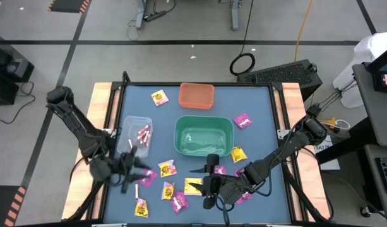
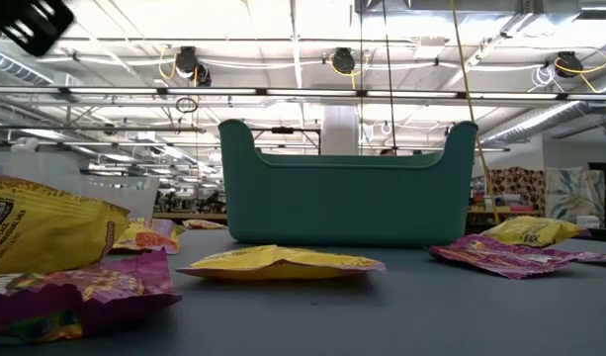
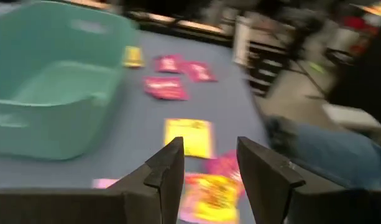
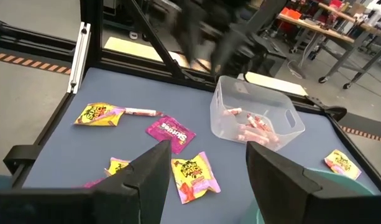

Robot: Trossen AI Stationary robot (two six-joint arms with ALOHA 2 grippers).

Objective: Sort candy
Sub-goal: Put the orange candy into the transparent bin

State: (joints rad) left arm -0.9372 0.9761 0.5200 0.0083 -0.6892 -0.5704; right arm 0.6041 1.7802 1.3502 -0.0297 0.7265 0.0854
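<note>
Candy (image 1: 167,168) lies scattered around the green bin (image 1: 203,135), with 2 open, empty grippers, left (image 1: 131,171) and right (image 1: 209,183), hovering near the table's near edge.

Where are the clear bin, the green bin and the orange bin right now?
clear bin (image 4: 283,118): right wrist view, on its far side wall.
green bin (image 1: 180,129): high view, on its left rim.
orange bin (image 1: 196,96): high view, on its bare floor.
</note>
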